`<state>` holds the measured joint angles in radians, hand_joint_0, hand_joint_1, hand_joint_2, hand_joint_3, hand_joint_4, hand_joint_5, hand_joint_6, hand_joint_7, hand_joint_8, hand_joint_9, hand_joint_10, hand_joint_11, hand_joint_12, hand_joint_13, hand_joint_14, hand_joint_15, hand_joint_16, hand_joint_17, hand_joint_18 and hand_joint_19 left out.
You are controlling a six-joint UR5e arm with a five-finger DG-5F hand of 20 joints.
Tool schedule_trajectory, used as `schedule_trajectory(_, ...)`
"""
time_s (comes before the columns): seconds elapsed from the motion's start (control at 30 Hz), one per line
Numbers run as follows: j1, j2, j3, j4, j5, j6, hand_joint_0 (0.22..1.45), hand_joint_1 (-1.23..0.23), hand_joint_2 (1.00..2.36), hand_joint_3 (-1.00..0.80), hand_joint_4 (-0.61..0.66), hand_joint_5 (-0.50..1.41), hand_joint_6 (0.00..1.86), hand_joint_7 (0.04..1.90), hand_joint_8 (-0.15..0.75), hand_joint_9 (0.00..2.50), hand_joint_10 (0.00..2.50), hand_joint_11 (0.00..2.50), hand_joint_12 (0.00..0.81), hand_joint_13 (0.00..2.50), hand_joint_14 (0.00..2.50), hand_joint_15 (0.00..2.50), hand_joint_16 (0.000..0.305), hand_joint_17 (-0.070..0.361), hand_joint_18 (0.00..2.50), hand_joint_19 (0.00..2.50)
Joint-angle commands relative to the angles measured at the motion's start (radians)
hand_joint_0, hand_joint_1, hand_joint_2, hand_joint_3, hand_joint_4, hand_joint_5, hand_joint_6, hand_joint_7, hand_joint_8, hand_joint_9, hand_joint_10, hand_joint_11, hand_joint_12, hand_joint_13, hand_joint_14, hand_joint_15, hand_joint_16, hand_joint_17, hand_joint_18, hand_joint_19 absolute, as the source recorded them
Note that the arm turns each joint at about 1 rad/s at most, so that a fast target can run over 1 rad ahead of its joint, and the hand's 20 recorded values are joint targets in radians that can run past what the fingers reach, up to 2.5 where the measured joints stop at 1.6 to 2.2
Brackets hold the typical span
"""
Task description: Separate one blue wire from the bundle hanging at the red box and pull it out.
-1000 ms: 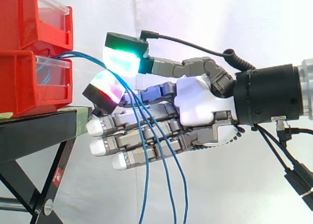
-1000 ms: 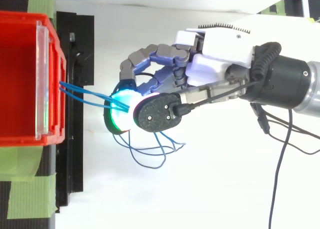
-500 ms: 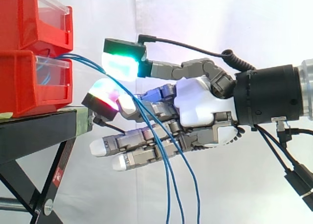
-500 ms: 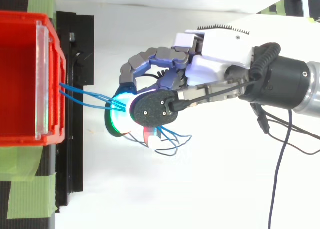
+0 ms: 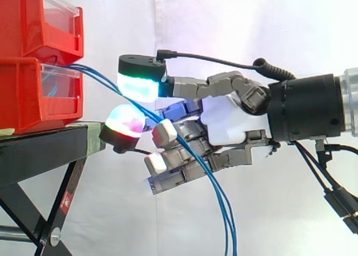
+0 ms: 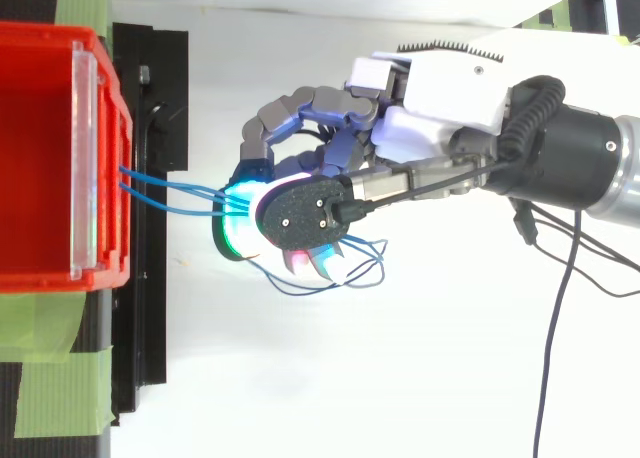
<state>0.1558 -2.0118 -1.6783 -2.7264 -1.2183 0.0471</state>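
the lower fingers (image 5: 155,162) have curled in since a second ago, so the hand (image 5: 226,122) now closes round the blue wires (image 5: 224,211) trailing from the red box (image 5: 33,94), and pulling now may drag several out together.

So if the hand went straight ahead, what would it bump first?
Probably the black stand's edge, just ahead of the hand's lower glowing pad; the red bin sits further back.
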Motion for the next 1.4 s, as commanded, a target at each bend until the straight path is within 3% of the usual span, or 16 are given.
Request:
schedule_trajectory(0.0,-0.002,0.001,0.0,-0.003,0.0,-0.093,0.65,-0.58,1.01,-0.38,0.16,-0.23,0.87,1.0,0.448,1.44,0.02,0.91,0.388,1.23,0.03,0.94,0.05,0.113,0.46,0.31)
schedule_trajectory(0.03,-0.007,0.001,0.0,-0.003,0.002,-0.144,0.65,-0.58,1.01,-0.38,0.16,-0.23,0.87,1.01,0.445,1.43,0.02,0.9,0.384,1.24,0.03,0.97,0.05,0.113,0.46,0.32)
schedule_trajectory(0.27,-0.016,0.002,0.011,-0.003,0.002,-0.196,0.66,-0.58,1.01,-0.38,0.16,-0.23,0.87,1.0,0.442,1.39,0.02,0.94,0.335,1.35,0.02,1.31,0.051,0.115,0.53,0.4)
schedule_trajectory(0.67,-0.022,0.059,0.012,-0.003,0.011,-0.323,0.66,-0.58,1.01,-0.37,0.16,-0.23,0.87,1.0,0.438,1.37,0.02,1.0,0.306,1.46,0.0,1.69,0.051,0.116,0.7,0.64)
schedule_trajectory(0.93,-0.024,0.067,0.014,-0.026,0.014,-0.337,0.66,-0.58,1.01,-0.37,0.16,-0.23,0.87,1.0,0.433,1.37,0.02,1.02,0.318,1.44,0.2,1.74,0.052,0.116,0.82,0.8)
schedule_trajectory(1.37,-0.027,0.07,0.014,-0.035,0.014,-0.336,0.66,-0.63,1.02,-0.35,0.14,-0.23,0.87,0.98,0.427,1.35,0.02,1.04,0.315,1.43,0.22,1.74,0.051,0.116,0.82,0.79)
